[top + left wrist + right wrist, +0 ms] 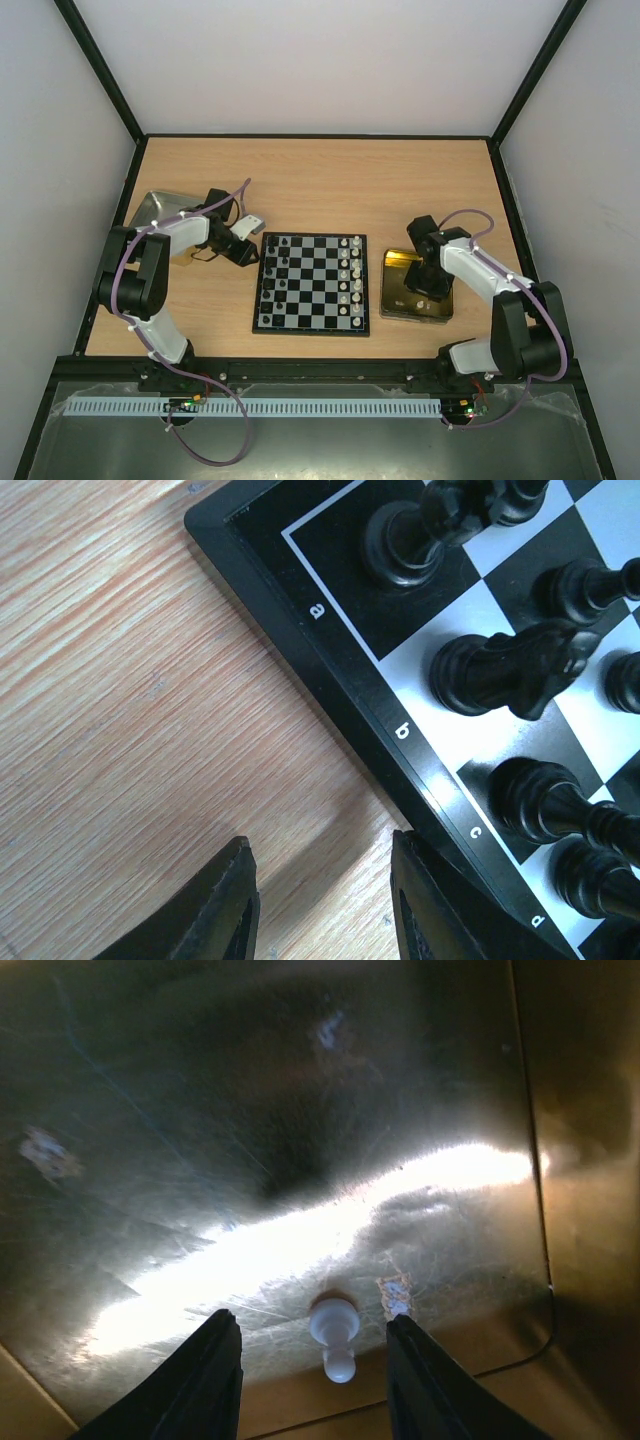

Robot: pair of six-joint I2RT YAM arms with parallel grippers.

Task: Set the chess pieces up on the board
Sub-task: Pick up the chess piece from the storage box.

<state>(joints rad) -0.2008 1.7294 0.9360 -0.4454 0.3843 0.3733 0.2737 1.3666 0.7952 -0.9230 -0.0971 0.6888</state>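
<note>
Board (335, 680) rim reads a, b, c, d. I see white pawn (334, 1332) standing in gold tray (250, 1140), narrow end toward right hand (310, 1320), fingers spread either side, not touching. Left hand (320, 842) open over worktop (120, 680) beside board.

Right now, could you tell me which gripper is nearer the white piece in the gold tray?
Right. The right gripper straddles the white piece; the left gripper is beyond the board, at its far rim.

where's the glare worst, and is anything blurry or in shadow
Right wrist view: a bright glare streak crosses the gold tray, the rest dark. Left wrist view: the board rim is crisp, and a soft shadow lies on the wooden table by the left claw. Top view: evenly lit.
</note>
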